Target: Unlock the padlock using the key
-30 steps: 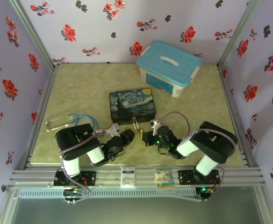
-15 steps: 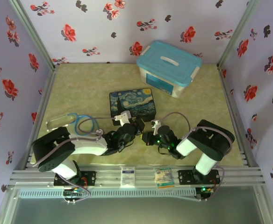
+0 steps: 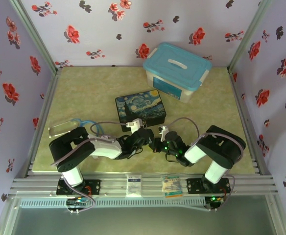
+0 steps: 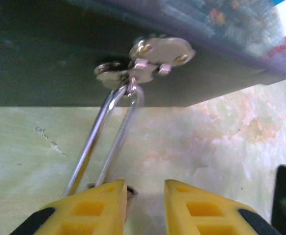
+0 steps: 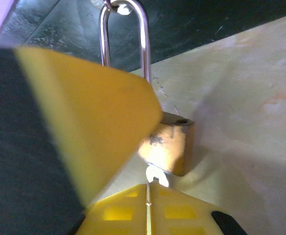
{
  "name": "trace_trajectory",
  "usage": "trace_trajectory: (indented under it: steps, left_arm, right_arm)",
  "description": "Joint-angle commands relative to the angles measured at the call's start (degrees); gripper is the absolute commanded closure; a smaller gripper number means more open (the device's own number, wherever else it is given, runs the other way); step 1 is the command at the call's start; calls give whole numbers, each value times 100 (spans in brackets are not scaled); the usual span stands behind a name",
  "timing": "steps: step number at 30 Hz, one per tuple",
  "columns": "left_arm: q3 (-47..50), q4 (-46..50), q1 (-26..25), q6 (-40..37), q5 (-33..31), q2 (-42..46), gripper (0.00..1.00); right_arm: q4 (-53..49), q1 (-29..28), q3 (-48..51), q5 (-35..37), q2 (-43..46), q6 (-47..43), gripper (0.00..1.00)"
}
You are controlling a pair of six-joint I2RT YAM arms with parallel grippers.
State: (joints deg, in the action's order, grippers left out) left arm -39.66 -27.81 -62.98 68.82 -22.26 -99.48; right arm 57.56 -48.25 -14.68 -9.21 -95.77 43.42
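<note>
In the right wrist view the brass padlock (image 5: pixel 168 147) lies on the table, and its silver shackle (image 5: pixel 144 44) runs up to the hasp of the painted box (image 5: pixel 192 19). My right gripper (image 5: pixel 148 186) is shut on the key (image 5: pixel 156 175), whose bright tip sits at the bottom of the padlock body. A big blurred yellow finger (image 5: pixel 89 117) of the left gripper covers the padlock's left side. In the left wrist view the left gripper (image 4: pixel 145 188) is open, and the shackle (image 4: pixel 106 142) runs down beside its left finger (image 4: pixel 91 208). The two grippers meet in the top view, left gripper (image 3: pixel 143 138) and right gripper (image 3: pixel 157 144).
The painted box (image 3: pixel 140 108) stands just behind both grippers. A white container with a blue lid (image 3: pixel 177 71) sits at the back right. A stethoscope (image 3: pixel 72 126) with blue tubing lies at the left, partly under the left arm. Flowered walls close the table in.
The left arm has stretched to the right, bringing its gripper over the padlock, which was visible between the grippers a second ago. The right gripper has stayed put.
</note>
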Motion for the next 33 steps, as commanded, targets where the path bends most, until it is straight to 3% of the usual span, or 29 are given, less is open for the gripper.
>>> trace_trajectory:
  steps: [1,6,13,17,23,26,29,33]
  left_arm:
    - [7,533,-24,-67,100,-103,73]
    - [-138,1077,-74,-389,-134,394,66]
    - [-166,1175,-81,-513,-221,302,59]
    - [-668,1942,-143,-952,-398,15,58]
    - [-701,1836,-147,-1045,-348,-192,63]
    - [-777,1929,-190,-1241,-342,42,64]
    - [-1129,2512,-278,-1445,-499,258,62]
    - [-1824,3878,-511,-1827,-1121,100,51]
  right_arm:
    - [67,28,-68,32,62,113,89]
    - [-147,28,-48,229,106,55,88]
    - [-374,35,53,515,408,70,77]
    - [-1346,34,127,983,1337,-53,74]
    - [-3726,41,62,1806,3401,-617,70]
    - [-4419,91,74,1960,4182,-811,66]
    - [-4717,247,88,1829,4493,-872,64]
    - [-4861,384,61,1748,4651,-901,64]
